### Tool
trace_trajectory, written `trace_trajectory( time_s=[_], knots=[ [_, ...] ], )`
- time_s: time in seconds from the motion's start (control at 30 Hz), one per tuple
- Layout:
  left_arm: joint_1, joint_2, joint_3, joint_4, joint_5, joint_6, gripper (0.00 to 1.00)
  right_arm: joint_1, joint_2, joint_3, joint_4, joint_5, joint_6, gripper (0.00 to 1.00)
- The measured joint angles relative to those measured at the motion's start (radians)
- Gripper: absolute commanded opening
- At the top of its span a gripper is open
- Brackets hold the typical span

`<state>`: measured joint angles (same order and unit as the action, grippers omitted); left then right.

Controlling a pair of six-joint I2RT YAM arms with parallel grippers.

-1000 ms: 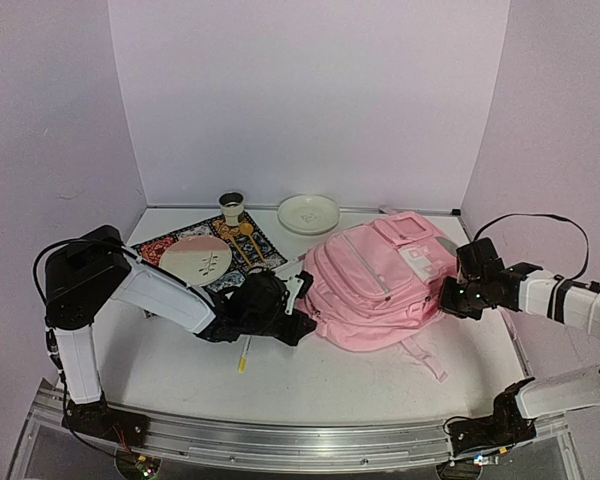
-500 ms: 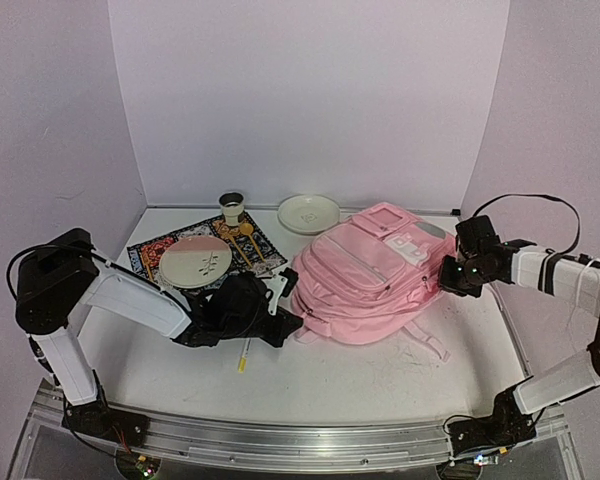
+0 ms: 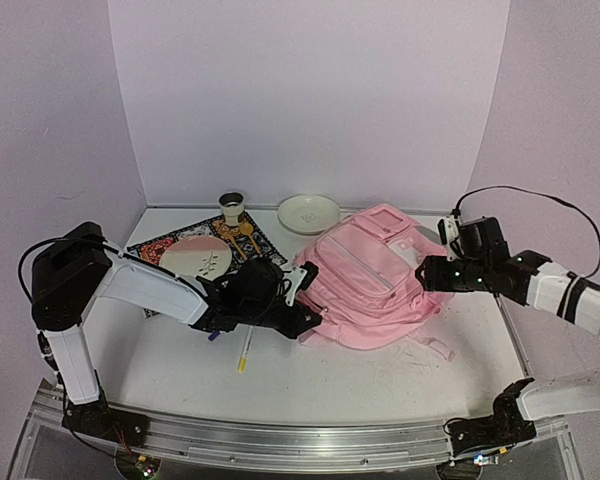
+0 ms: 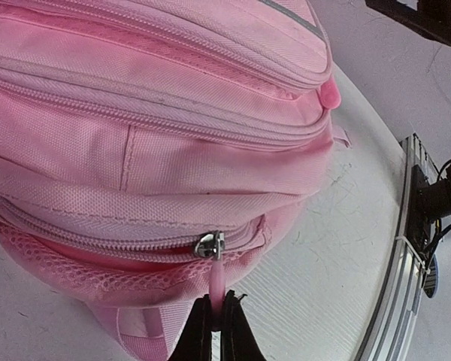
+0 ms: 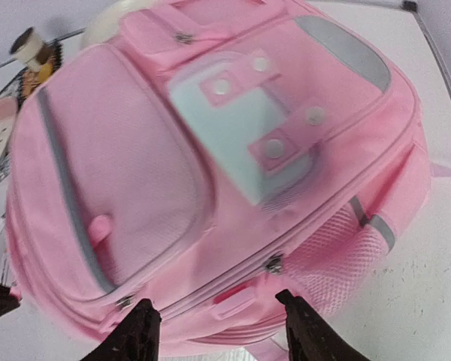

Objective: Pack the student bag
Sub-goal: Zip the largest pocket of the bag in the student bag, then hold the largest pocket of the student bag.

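The student bag [image 3: 375, 280], a large soft pink backpack, lies flat on the white table with its front pockets up. My left gripper [image 4: 216, 323] is shut on the pink zipper pull [image 4: 218, 282] that hangs from a metal slider [image 4: 209, 244] on the bag's side. In the top view the left gripper [image 3: 305, 320] is at the bag's near-left edge. My right gripper [image 5: 216, 301] stands open just off the bag's right side, near a second slider [image 5: 273, 263], with nothing between its fingers [image 5: 139, 331]. From above, the right gripper [image 3: 427, 275] is at the bag's right edge.
A yellow-tipped pen [image 3: 244, 352] lies on the table by the left arm. At the back left is a patterned mat [image 3: 242, 248] with a pink-and-white plate [image 3: 195, 258] and gold spoons [image 3: 247, 235]. Behind stand a small cup [image 3: 231, 207] and a white plate [image 3: 308, 212].
The right gripper has opened and moved left against the bag's side. The left gripper, still pinching the zipper pull, has shifted a little to the right. The bag has shifted slightly.
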<state>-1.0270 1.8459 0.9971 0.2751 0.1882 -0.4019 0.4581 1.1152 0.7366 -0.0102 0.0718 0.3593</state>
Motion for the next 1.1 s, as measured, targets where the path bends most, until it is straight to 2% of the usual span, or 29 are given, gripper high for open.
trace_trajectory(
  time_s=[0.1,0.2,0.6,0.73,1.1],
  knots=[
    [-0.005,0.007,0.017,-0.008,0.025,0.0,0.0,0.077,-0.081,-0.045,0.051,-0.036,-0.061,0.62],
    [-0.013,0.007,0.026,-0.019,0.046,0.0,0.0,0.169,-0.091,-0.068,0.084,-0.064,-0.125,0.62],
    [-0.051,-0.002,0.043,-0.092,0.059,0.0,0.0,0.489,0.117,-0.079,0.244,-0.059,-0.394,0.55],
    [-0.06,-0.021,0.043,-0.131,0.041,0.001,0.0,0.53,0.161,-0.098,0.315,-0.035,-0.477,0.5],
    [-0.072,-0.045,0.044,-0.174,0.038,0.001,0.0,0.568,0.309,-0.125,0.47,0.143,-0.645,0.52]
  ],
)
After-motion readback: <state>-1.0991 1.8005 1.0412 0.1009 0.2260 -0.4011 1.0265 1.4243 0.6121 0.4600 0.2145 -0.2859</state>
